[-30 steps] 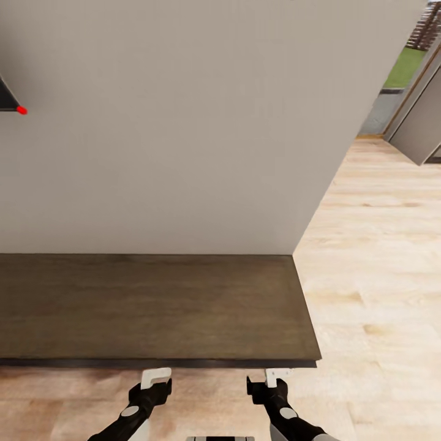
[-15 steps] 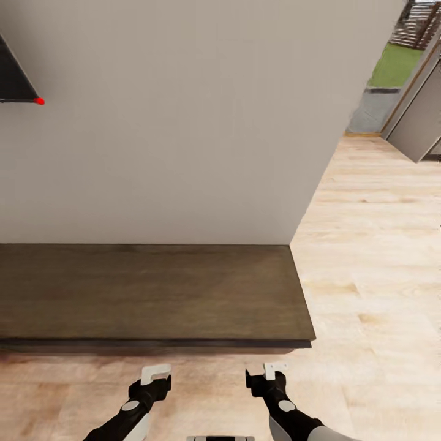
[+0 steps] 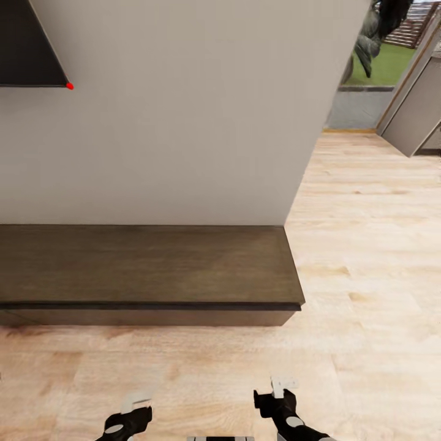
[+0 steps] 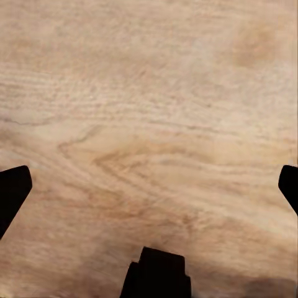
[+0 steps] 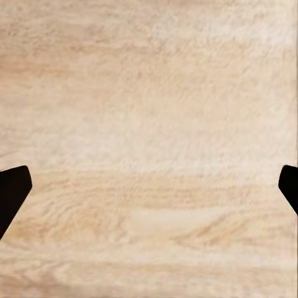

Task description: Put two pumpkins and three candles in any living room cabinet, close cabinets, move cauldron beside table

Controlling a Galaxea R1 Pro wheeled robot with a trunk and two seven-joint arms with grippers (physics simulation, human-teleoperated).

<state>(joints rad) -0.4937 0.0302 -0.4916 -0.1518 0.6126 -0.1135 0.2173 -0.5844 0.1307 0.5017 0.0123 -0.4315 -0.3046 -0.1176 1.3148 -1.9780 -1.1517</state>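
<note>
Ahead of both grippers, the cabinet (image 3: 147,266) stands against the pale wall (image 3: 184,110), its flat dark front shut and its top bare. The left gripper (image 3: 137,404) and the right gripper (image 3: 284,386) hang low over the light wood floor (image 3: 367,257), well short of the cabinet. Each wrist view shows the finger tips set wide apart at the frame's edges with only floor planks between them, nothing held. Up and left of the grippers hangs a black screen (image 3: 27,52).
</note>
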